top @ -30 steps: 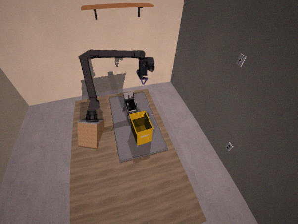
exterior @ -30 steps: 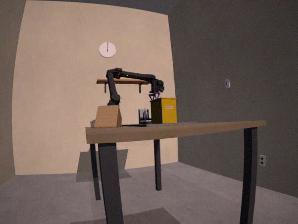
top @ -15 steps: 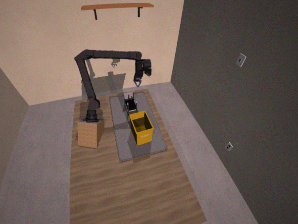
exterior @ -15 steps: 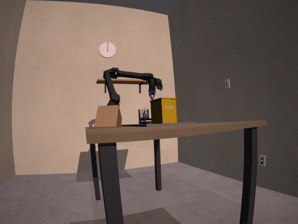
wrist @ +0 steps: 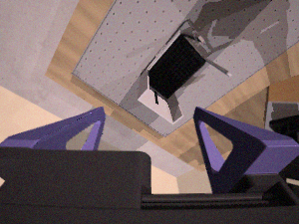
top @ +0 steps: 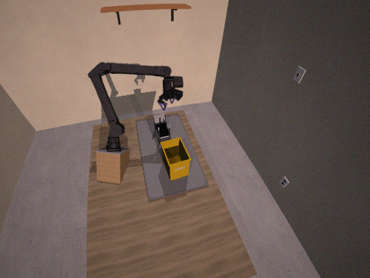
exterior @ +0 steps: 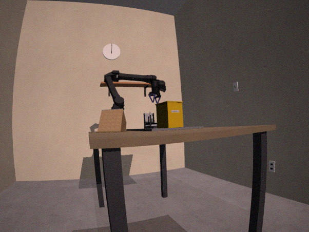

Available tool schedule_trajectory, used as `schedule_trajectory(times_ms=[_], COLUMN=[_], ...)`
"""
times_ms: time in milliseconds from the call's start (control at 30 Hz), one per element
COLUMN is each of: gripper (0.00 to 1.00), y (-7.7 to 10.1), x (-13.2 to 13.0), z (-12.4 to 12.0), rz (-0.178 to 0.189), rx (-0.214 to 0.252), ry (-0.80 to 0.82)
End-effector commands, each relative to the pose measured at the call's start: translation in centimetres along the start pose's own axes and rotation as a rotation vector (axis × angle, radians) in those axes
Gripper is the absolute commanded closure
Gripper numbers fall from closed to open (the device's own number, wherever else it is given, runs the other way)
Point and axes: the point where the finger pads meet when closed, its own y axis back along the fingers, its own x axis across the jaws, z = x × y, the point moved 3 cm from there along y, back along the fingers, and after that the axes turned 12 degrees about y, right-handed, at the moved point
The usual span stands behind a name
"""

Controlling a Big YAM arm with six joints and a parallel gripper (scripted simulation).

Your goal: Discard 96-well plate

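Observation:
The stack rack K1 (top: 162, 128) is a small dark frame with thin posts on the grey mat, just behind the yellow bin W1 (top: 176, 158). Dark plates sit in it; I cannot tell the upper from the lower plate in the top and exterior views. In the wrist view the rack (wrist: 175, 69) shows from above as a dark rectangle on a white base. My gripper (top: 166, 104) hangs well above the rack, fingers wide open and empty. It also shows in the exterior view (exterior: 154, 98) and in the wrist view (wrist: 149, 135). The bin (exterior: 170, 114) stands upright and looks empty.
The grey perforated mat lies on the wooden table. The arm's base stands on a wooden block (top: 111, 164) left of the mat. A wall shelf (top: 145, 8) hangs high on the back wall.

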Motion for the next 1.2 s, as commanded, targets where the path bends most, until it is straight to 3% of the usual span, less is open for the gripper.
schedule_trajectory(times_ms=[0,533,633,667,733,767,1133,1167], gripper=[0.0,0.0,0.0,0.0,0.0,0.0,0.0,0.0], y=[1.1,0.1,0.2,1.1,0.9,0.0,0.3,-0.9], x=[-0.7,-5.4,-5.2,-3.7,-3.8,-4.9,-4.7,-5.1], z=[-0.4,-2.7,-2.7,-2.4,-2.2,-2.5,-2.5,-2.8], rz=[0.022,0.037,0.046,0.06,0.054,0.038,0.038,0.026], rx=[-0.036,-0.027,-0.03,-0.042,-0.036,-0.02,-0.024,-0.007], ry=[-0.135,-0.601,-0.691,-0.666,-0.672,-0.695,-0.685,-0.694])
